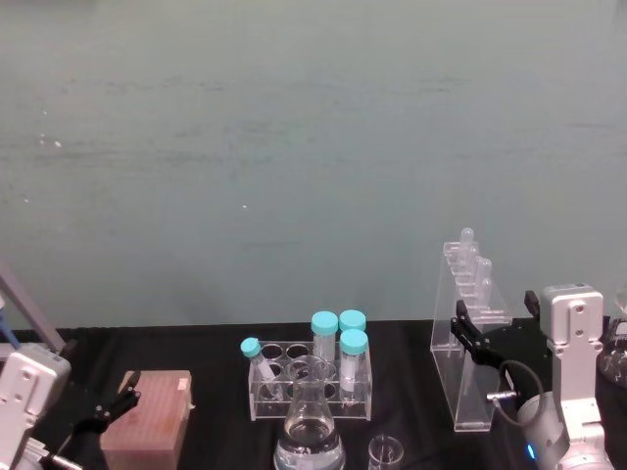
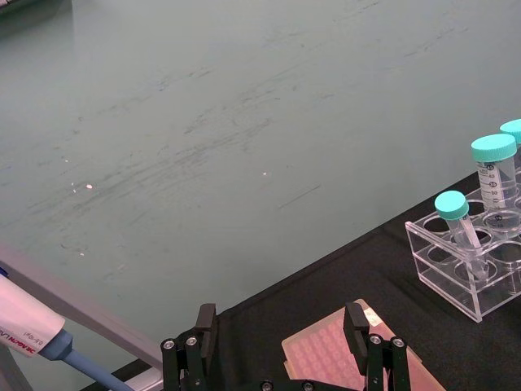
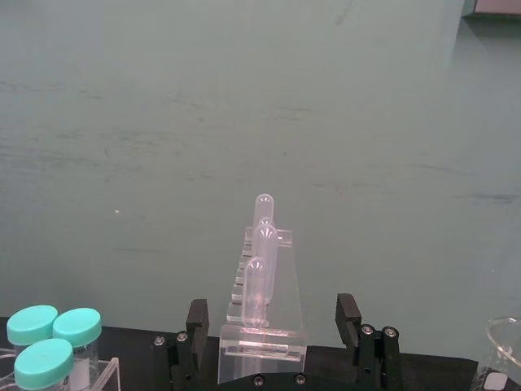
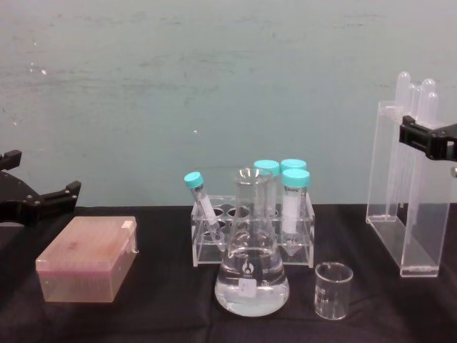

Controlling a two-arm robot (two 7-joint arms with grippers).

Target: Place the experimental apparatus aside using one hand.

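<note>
1. While my left gripper [image 1: 106, 406] hangs wide open and empty near the pink box [image 1: 147, 431], it is idle.
2. The flask [image 1: 309, 431] and small beaker [image 1: 385, 452] stand at the front middle.
3. My right gripper [image 3: 273, 314], open and empty, straddles the tall clear stand [image 1: 451, 304] at right; an off-centre squeeze could tip it, spilling its tubes [image 3: 263, 220].

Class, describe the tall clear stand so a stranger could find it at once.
On the black tabletop, leave the left end effector by the pink tip box and go right past the rack of teal-capped tubes. There is the clear acrylic stand, with the right end effector open at its upper half. It alone is tallest, wedge-shaped, with round-topped tubes poking from its top.
</note>
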